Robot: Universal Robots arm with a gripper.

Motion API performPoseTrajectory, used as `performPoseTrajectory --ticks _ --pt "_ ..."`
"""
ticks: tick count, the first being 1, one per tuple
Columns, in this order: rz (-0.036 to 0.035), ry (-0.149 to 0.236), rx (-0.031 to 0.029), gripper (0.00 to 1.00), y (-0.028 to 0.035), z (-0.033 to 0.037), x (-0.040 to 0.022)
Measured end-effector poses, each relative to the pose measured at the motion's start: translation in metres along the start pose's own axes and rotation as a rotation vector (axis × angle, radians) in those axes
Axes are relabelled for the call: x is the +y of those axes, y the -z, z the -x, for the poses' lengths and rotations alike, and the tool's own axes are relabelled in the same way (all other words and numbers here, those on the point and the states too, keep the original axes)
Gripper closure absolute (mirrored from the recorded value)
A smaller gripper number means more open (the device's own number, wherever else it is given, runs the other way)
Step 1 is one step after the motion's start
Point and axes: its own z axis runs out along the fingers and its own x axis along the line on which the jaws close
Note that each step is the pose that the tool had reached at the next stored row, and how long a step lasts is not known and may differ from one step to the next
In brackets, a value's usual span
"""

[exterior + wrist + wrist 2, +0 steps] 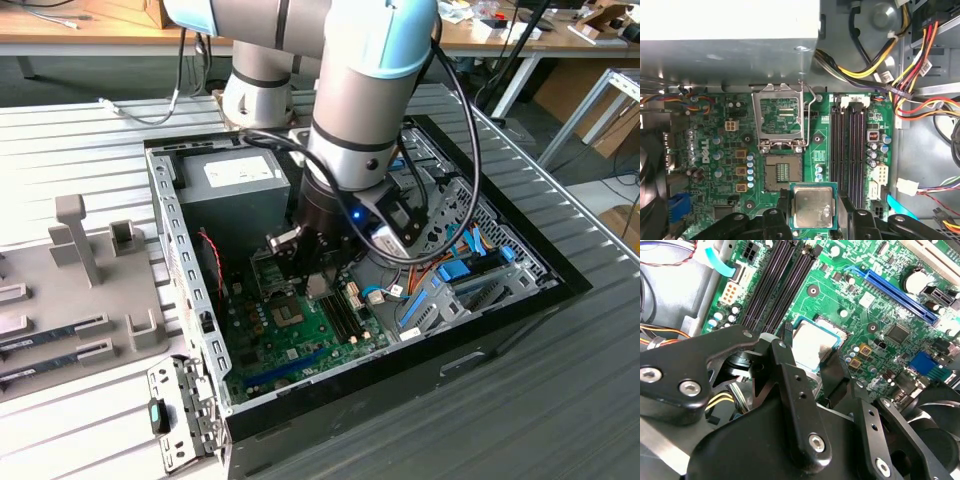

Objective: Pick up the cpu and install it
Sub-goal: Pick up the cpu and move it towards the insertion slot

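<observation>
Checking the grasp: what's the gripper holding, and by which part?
The small square silver-topped, green-edged cpu, pinched at two opposite edges by the gripper.

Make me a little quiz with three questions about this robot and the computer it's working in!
1. True or false: the cpu already sits in the socket.
2. What does the gripper hold? A) a memory stick B) the cpu C) a yellow cable
3. Fill in the gap: the metal frame over the socket is flipped ____.

Key: 1 false, the gripper holds it off to one side of the bare socket. 2 B. 3 open.
</observation>
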Motion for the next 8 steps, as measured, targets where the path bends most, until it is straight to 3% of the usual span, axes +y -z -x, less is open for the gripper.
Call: performPoseTrajectory --ticks 8 --pt "0.0 0.0 0.0 0.53 -0.0003 0.0069 0.0007"
